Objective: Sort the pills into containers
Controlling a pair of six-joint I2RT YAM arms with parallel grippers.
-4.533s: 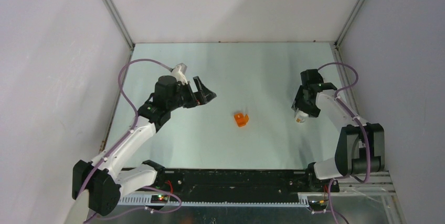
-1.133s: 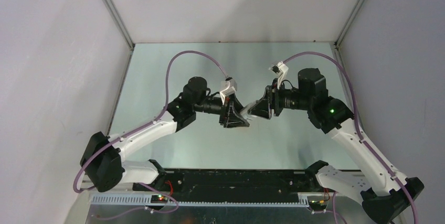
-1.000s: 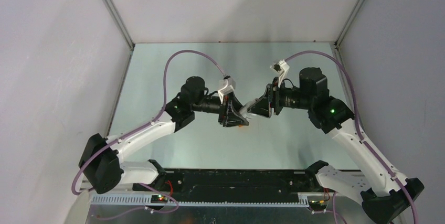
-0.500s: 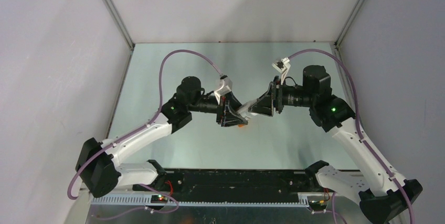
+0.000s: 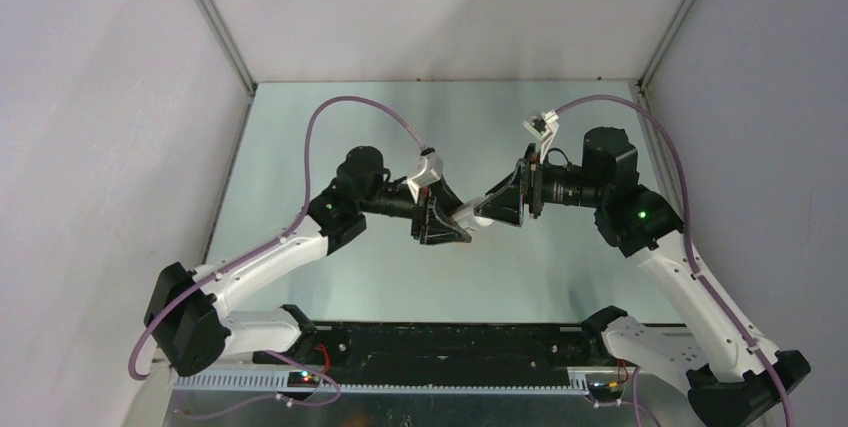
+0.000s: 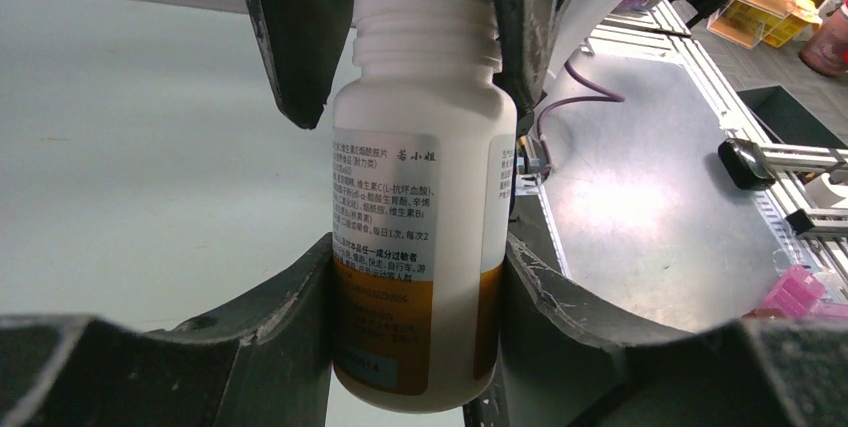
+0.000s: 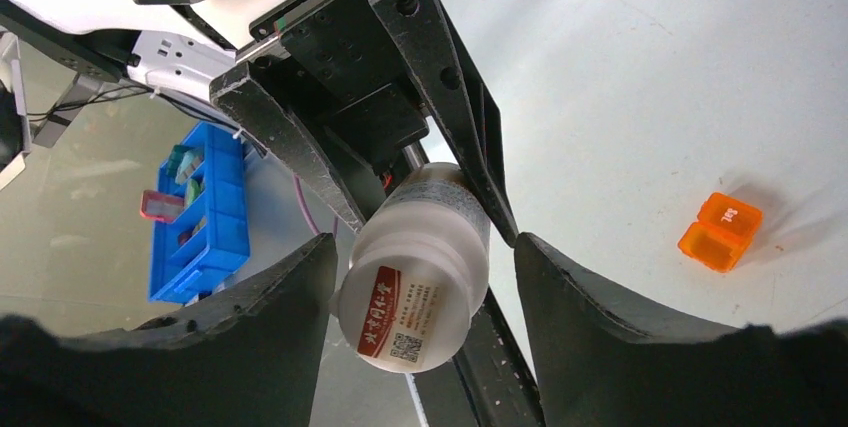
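Left wrist view: left gripper (image 6: 418,247) clamps the bottle (image 6: 420,147) low on its body, mid-frame. Right gripper (image 7: 425,242) stands open around it. We judge it light, rigid and slick, best gripped mid-body. Cup (image 7: 720,232) sits at the right.

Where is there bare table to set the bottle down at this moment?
Bare table runs along the back wall, and again just beyond the near black rail. The middle is crowded: left gripper and right gripper meet around the white bottle, orange cup on the table nearby.
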